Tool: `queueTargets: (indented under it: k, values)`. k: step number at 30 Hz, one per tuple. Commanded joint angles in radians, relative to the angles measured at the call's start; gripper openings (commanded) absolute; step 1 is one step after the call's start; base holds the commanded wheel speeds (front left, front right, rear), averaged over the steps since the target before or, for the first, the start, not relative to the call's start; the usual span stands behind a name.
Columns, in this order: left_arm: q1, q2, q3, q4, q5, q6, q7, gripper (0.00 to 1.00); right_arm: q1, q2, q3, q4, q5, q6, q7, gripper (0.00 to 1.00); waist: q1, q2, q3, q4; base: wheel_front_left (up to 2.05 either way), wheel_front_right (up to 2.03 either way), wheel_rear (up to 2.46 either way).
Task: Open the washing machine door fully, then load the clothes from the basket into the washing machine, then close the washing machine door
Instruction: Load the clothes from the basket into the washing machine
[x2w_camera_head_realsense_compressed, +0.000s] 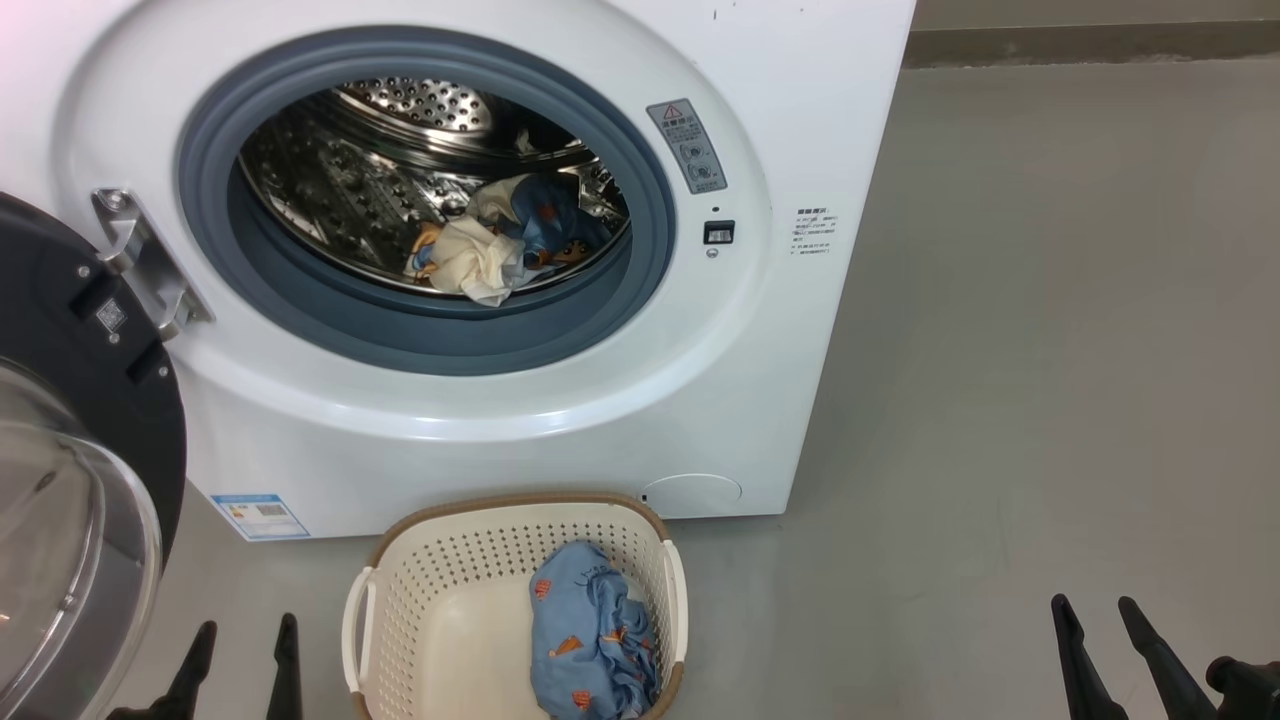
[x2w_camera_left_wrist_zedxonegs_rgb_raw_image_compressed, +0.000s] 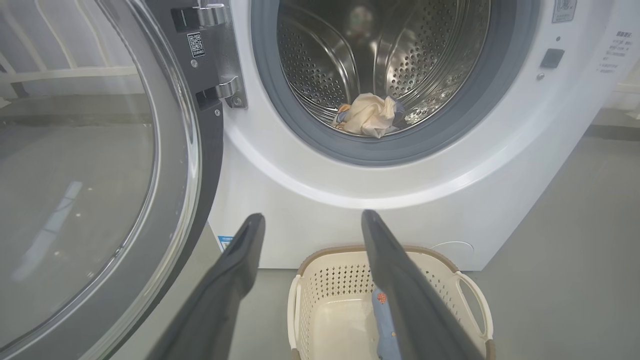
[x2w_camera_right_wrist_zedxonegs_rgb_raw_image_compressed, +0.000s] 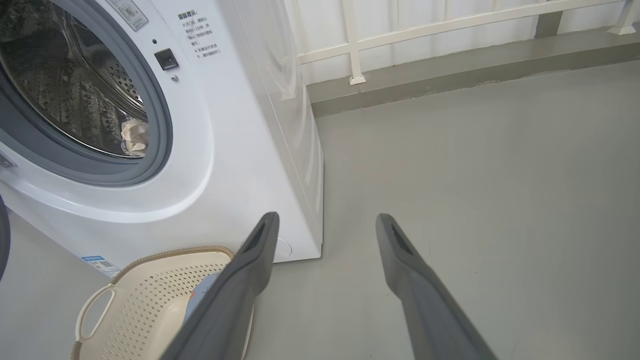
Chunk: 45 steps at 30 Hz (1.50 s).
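Clothes (x2w_camera_head_realsense_compressed: 592, 640) sit lower centre in the basket (x2w_camera_head_realsense_compressed: 450, 560); left gripper (x2w_camera_head_realsense_compressed: 249, 622) and right gripper (x2w_camera_head_realsense_compressed: 1092, 600) spread wide, empty, we should pinch deep.

washing machine door (x2w_camera_head_realsense_compressed: 100, 400) cropped left, blue label (x2w_camera_head_realsense_compressed: 260, 515) unreadable

Door open, clothes (x2w_camera_head_realsense_compressed: 500, 245) part loaded, one piece left in the basket (x2w_camera_head_realsense_compressed: 450, 560).
The white machine (x2w_camera_head_realsense_compressed: 700, 400) has its door (x2w_camera_head_realsense_compressed: 90, 400) swung wide to the left on a metal hinge (x2w_camera_head_realsense_compressed: 140, 260), showing its black ring and clear glass bowl. Past the grey gasket (x2w_camera_head_realsense_compressed: 420, 330), a cream piece and blue printed fabric lie bunched at the bottom front of the steel drum (x2w_camera_head_realsense_compressed: 330, 190). The cream perforated basket, brown-rimmed, sits just before the machine. A blue garment (x2w_camera_head_realsense_compressed: 590, 640) with orange prints lies crumpled against its right wall.
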Motion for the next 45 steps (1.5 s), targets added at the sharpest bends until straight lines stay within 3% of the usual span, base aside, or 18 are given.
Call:
queueTargets:
  k: [1,27,45]
  values:
    - [-0.013,0.015,0.039,-0.034,0.004,-0.001,-0.006,1.0,0.007,-0.02,0.014,-0.027,-0.002,0.003,-0.008,1.0,0.0,0.0,0.001,0.0,0.0,0.0,0.0]
    - [-0.061,-0.011,0.014,0.0,-0.007,0.002,-0.006,1.0,-0.063,-0.006,0.035,-0.029,-0.008,0.003,-0.008,1.0,0.0,0.0,0.069,-0.015,0.0,0.0,0.0]
    - [-0.307,-0.017,-0.07,0.3,-0.035,-0.012,-0.006,1.0,-0.188,0.024,0.063,-0.037,-0.012,0.003,-0.008,1.0,0.0,0.0,0.216,-0.046,0.0,0.0,0.0]
